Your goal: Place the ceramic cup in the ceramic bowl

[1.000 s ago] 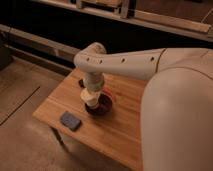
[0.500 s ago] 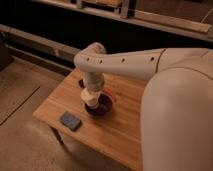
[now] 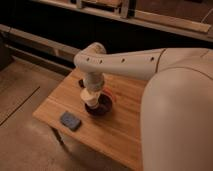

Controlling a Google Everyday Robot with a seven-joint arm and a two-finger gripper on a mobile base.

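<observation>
We're at the placing step: gripper [image 3: 93,98] sits mid-frame, right over the ceramic bowl [image 3: 101,107] on the wooden table [image 3: 117,127]. Ceramic cup [image 3: 91,98] at the bowl's left rim. Next: lower it in, release, retreat straight up.

A long white arm [image 3: 130,62] reaches in from the right across a wooden bench [image 3: 115,131]. Its gripper [image 3: 92,96] points down over the ceramic bowl [image 3: 100,107], a dark maroon dish standing near the bench's middle. The ceramic cup [image 3: 91,99], cream-white, sits right at the gripper's tip and appears to be just over or inside the bowl's left part. A flat blue-grey block [image 3: 70,120] lies on the bench, nearer its front left corner, apart from the bowl.
</observation>
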